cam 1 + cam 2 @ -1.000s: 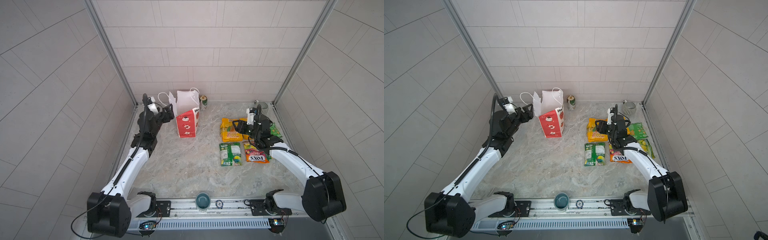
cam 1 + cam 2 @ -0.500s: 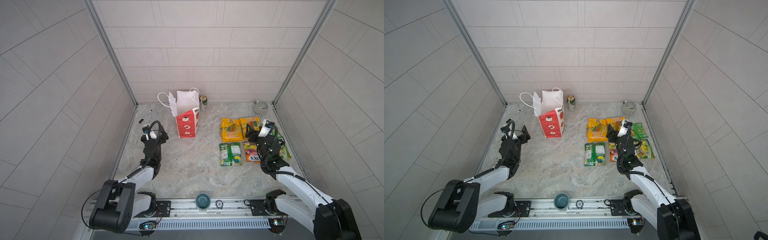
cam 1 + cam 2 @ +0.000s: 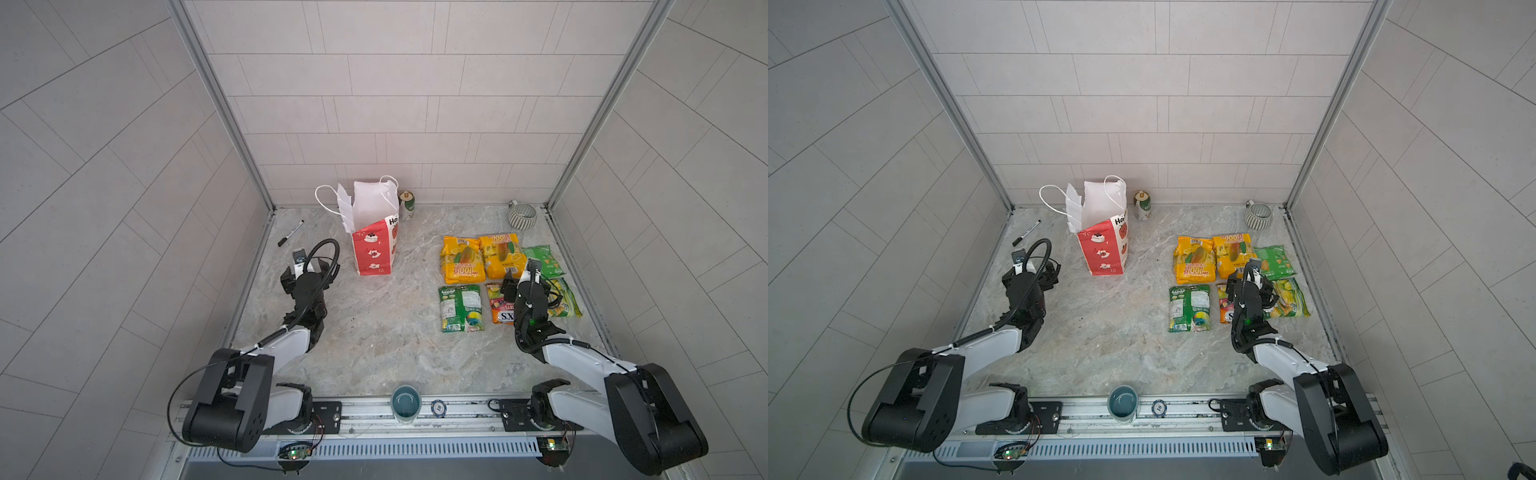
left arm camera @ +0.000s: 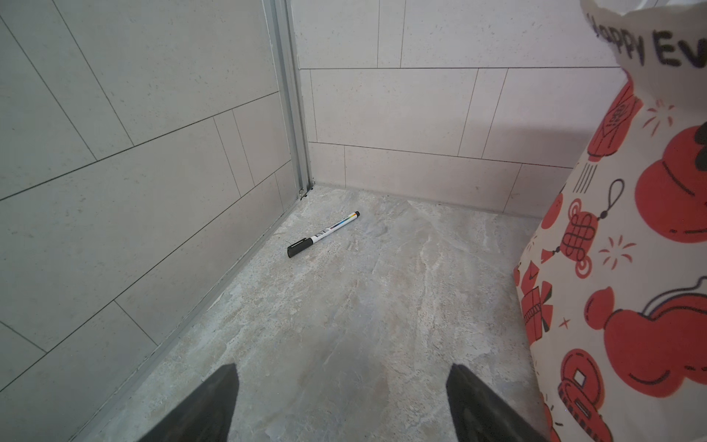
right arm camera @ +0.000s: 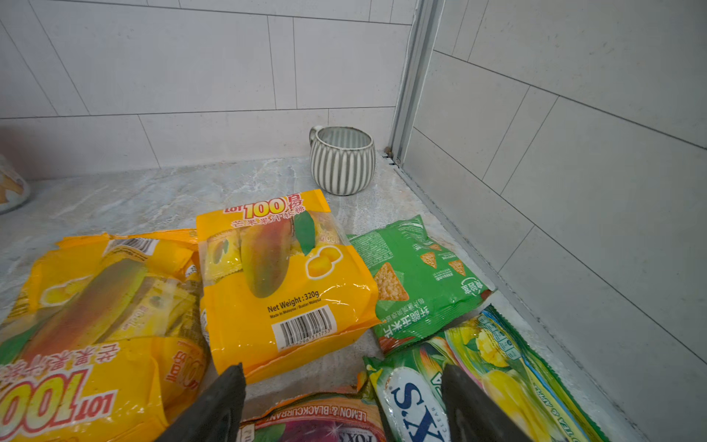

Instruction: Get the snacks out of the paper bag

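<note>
To the left, the left gripper (image 4: 342,369) hangs jaws apart and empty beside the upright paper bag (image 3: 374,253), and at the right six snacks (image 3: 461,262) lie flat beneath the right gripper (image 5: 342,369), also spread and empty, so unpacking looks finished and only parking both arms seems left.

Left wrist view clips the paper bag (image 4: 631,268) at its edge; lettering stops at "Ev". In both top views its inside bottom is hidden behind its own red side. Well right of the bag, the right arm (image 3: 530,309) covers about half the red-orange packet (image 3: 498,305) and an edge of the yellow-green packet (image 3: 565,303). Right wrist view clips that red-orange packet too, so the brand print is incomplete.
</note>
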### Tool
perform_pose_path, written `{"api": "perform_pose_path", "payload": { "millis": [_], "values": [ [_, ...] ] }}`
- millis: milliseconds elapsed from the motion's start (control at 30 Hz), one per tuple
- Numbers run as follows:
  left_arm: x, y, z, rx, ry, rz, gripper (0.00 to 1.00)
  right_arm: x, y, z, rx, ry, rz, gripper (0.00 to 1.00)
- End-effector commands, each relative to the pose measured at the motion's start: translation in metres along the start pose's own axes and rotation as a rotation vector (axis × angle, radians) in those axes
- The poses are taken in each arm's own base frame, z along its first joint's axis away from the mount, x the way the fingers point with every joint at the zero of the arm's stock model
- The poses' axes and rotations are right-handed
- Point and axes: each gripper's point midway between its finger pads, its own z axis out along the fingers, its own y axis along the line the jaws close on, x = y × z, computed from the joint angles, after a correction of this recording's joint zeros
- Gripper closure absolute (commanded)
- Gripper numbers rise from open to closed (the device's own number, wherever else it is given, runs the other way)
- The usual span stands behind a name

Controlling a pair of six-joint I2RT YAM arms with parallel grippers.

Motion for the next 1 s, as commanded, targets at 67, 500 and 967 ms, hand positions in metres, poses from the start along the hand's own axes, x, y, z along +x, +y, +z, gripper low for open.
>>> {"api": "perform_pose_path", "payload": {
  "millis": [67,500,967],
  "values": [
    [0.021,0.0,0.008,-0.031,0.113,0.115,0.1,-0.007,-0.003,0.019,0.005,0.028,-0.031,0.2],
    [0.045,-0.027,0.015,0.106,0.005,0.165,0.07,0.014,-0.01,0.02,0.033,-0.09,-0.046,0.15],
    [0.063,-0.021,0.042,0.15,0.129,0.087,0.0,0.029,0.017,0.058,-0.086,0.043,-0.118,0.0]
  ]
}}
